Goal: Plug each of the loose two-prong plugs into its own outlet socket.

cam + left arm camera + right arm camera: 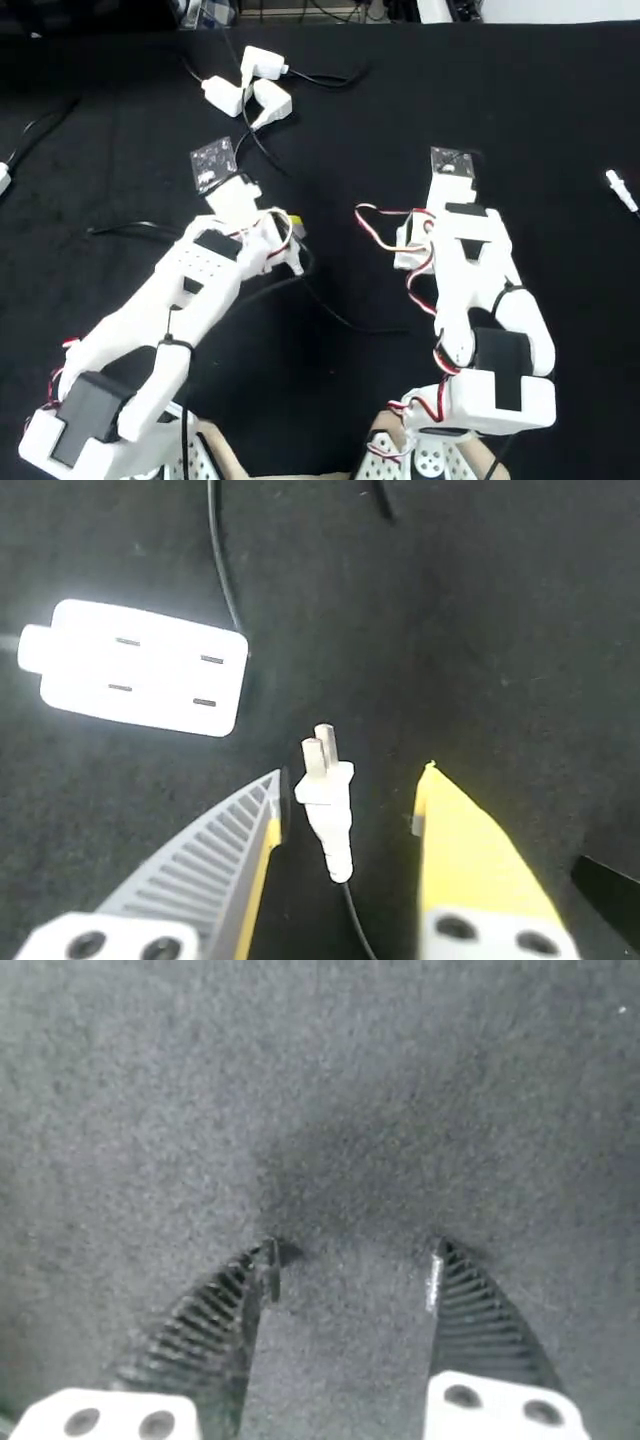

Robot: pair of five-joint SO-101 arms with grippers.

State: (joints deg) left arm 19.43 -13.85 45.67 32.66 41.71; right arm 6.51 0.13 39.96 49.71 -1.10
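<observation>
Black tabletop (520,110) is carrying everything. Left arm (170,310) is stretching out toward a bunch of white outlet pieces (222,96) with black cords at the far side; right arm (480,300) is sitting beside it, over bare cloth. Left claw (354,775) is standing open, straddling a white two-prong plug (327,795). The plug is lying between the ribbed grey finger (225,845) and the yellow finger (470,850), tight against the grey one and well off the yellow one. Can't tell whether the grey tip is actually touching it, the angle is poor. Its prongs are pointing away from the wrist and its black cord is trailing back under the claw. A white outlet block (140,680) with two pairs of slots is lying near the plug, off to the grey finger's side, not touching it. Right claw (350,1260) is also open, gripping nothing, with both tips hovering at the tabletop. A second small plug (622,190) is lying near the tabletop edge on the right arm's side, well apart from both arms.
</observation>
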